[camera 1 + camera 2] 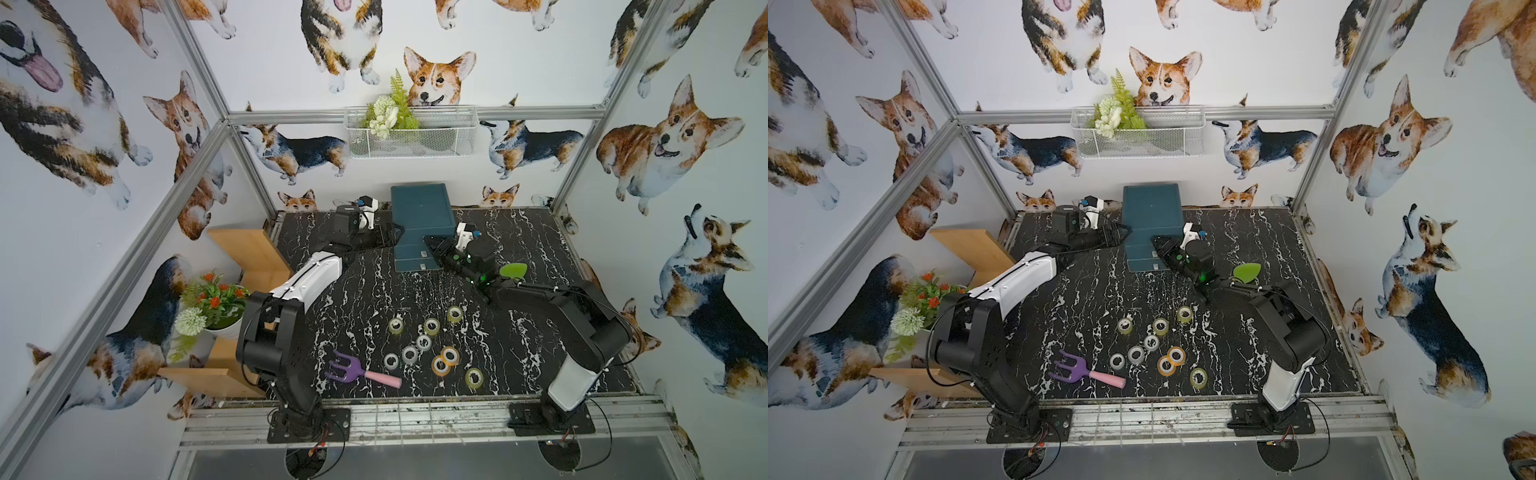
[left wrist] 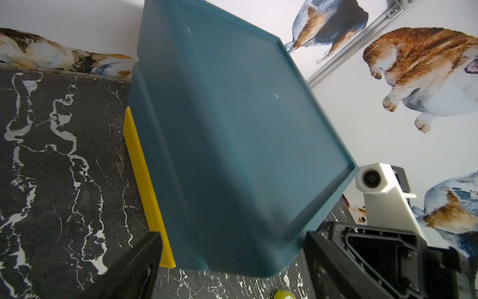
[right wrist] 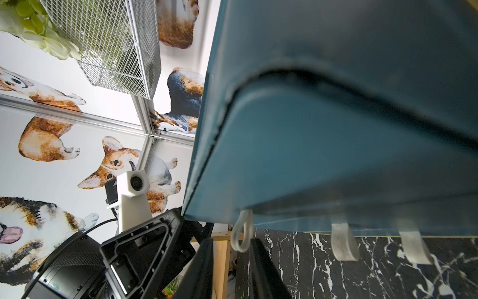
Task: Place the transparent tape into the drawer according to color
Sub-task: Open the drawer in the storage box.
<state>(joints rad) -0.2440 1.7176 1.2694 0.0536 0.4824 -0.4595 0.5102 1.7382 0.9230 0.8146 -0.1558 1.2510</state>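
Several small transparent tape rolls lie on the black marble table (image 1: 357,291): yellow-green ones (image 1: 431,325), grey-white ones (image 1: 410,354) and orange ones (image 1: 450,355). The teal drawer cabinet (image 1: 422,224) stands at the back with its drawers pushed in. My right gripper (image 3: 231,248) is at the cabinet front. Its narrow jaws stand either side of the top drawer's white loop handle (image 3: 241,233), with a gap still showing on one side. My left gripper (image 2: 232,240) is wide open against the cabinet's left side (image 2: 232,129). One yellow-green roll (image 2: 284,295) shows below it.
A purple toy fork with a pink handle (image 1: 357,372) lies left of the rolls. A green toy (image 1: 513,271) sits behind my right arm. Wooden shelves (image 1: 249,253) and a flower pot (image 1: 216,307) stand at the left. A wire basket (image 1: 409,131) hangs on the back wall.
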